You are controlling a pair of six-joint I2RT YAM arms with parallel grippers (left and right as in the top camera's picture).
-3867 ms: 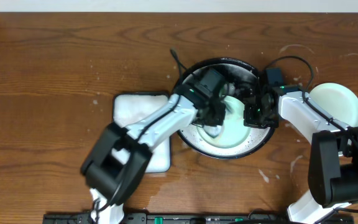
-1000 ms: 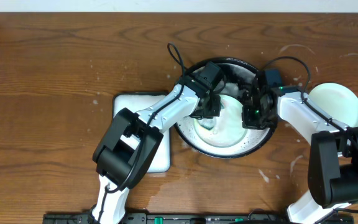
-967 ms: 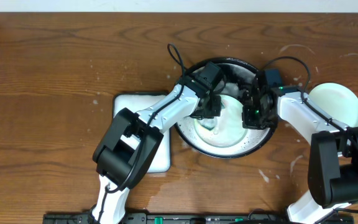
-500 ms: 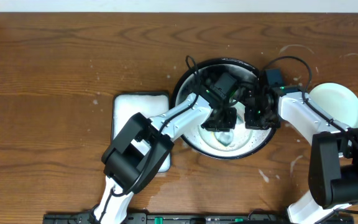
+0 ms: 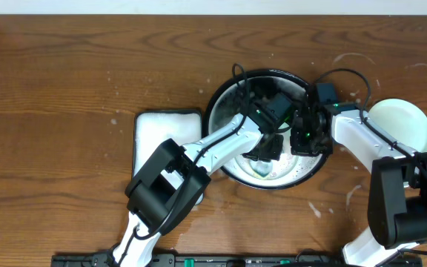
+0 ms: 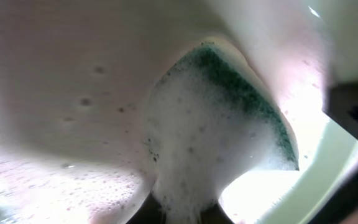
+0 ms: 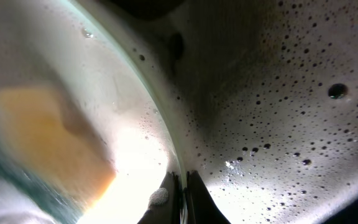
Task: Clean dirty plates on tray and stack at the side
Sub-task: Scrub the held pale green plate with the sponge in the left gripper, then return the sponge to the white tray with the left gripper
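- Your left tool [image 5: 267,150] reaches into the black basin [image 5: 215,111] from the left. In the left wrist view it [image 6: 182,214] is pinched narrow on a sponge [image 6: 210,137].
- The sponge is thick with white foam, with a green scouring edge showing along its upper right. It presses flat against the face of the mint plate [image 6: 67,93].
- Your right tool [image 5: 302,141] comes in from the right side of the basin. In its wrist view the tool [image 7: 183,190] is almost closed, clamped on the thin rim of the mint plate [image 7: 73,56].
- The mint plate [image 5: 264,170] sits inside the basin and is mostly hidden overhead by both arms. Its face looks wet, glossy and pale, with small bubbles.
- The basin's inner wall [image 7: 278,93] is white and dotted with soap bubbles. The sponge's yellow side [image 7: 48,137] shows blurred over the plate.
- A second pale plate [image 5: 400,122] lies on the wooden surface [image 5: 65,74] to the right of the basin.
- A white sponge tray [image 5: 154,130] sits just left of the basin.
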